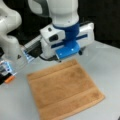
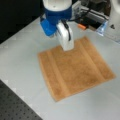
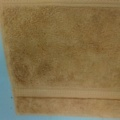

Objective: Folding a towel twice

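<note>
Spread flat and unfolded, the towel [image 1: 65, 90] covers part of the worktop [image 2: 20, 62]. Above its far edge hangs the hand [image 1: 68, 53], holding nothing; its fingers stand apart. Gripping well likely means pinching squarely at a corner.

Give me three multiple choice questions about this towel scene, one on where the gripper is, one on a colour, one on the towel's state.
1. Where is the gripper?
A. Above the towel's edge
B. Far off the table
C. Under the towel

2. What colour is the towel?
A. Green
B. Orange-brown
C. White

3. What state is the towel in?
A. Folded twice
B. Rolled up
C. Spread flat, unfolded

Answers:
1. A, in both front views it hangs over the towel's edge nearest the arm.
2. B, all three views show orange-brown cloth.
3. C, it lies as one flat layer on the table, both band stripes showing.
</note>
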